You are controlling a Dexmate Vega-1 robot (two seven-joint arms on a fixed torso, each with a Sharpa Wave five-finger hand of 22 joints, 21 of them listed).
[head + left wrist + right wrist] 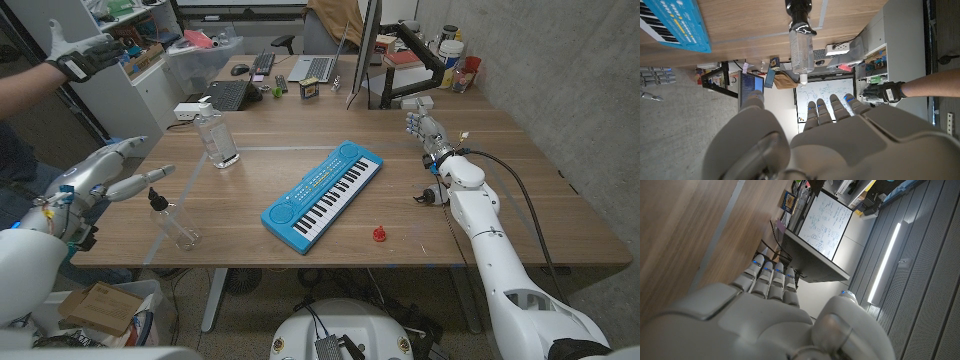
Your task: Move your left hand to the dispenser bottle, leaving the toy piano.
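Observation:
The blue toy piano [322, 196] lies slantwise at the table's middle; one end of it also appears in the left wrist view [677, 25]. The clear dispenser bottle [170, 218] with a black pump [799, 14] stands near the front left. My left hand [125, 172] hovers just left of the pump, fingers stretched toward it and apart from it, holding nothing; its palm [840, 140] shows in the wrist view. Far from the piano, my right hand [425, 130] waits at the right side of the table with fingers straight and nothing in them [770, 280].
A second clear bottle [215, 138] with a white cap [802, 76] stands behind the dispenser. A small red object [379, 234] lies right of the piano. A person's gloved hand [80, 55] is raised at the far left. Laptops and clutter line the back edge.

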